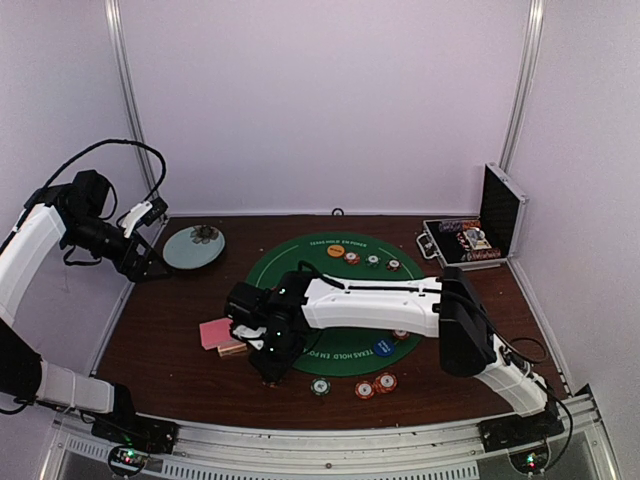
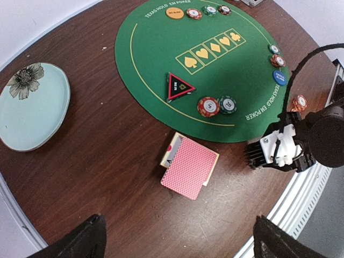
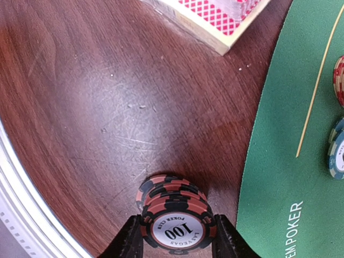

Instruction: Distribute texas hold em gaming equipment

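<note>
My right gripper [image 3: 174, 236] is shut on a stack of red-and-black striped "100" poker chips [image 3: 173, 212] that rests on the wood table just left of the green mat [image 3: 301, 134]. From above, the gripper [image 1: 270, 368] sits by the mat's near-left edge. Pink-backed cards [image 2: 188, 167] lie on the table beside it [image 1: 220, 333]. On the mat are a black-red triangle marker [image 2: 179, 86], a red chip [image 2: 208, 106], a green chip [image 2: 227, 104], an orange disc [image 2: 174, 13] and a blue disc [image 2: 279, 77]. My left gripper [image 2: 180, 244] is open, high above the table at the left [image 1: 148, 262].
A pale blue flowered plate [image 1: 193, 247] lies at the far left. An open aluminium case [image 1: 470, 240] stands at the far right. Loose chips [image 1: 365, 388] lie on the table in front of the mat. The right arm [image 1: 380, 300] spans the mat.
</note>
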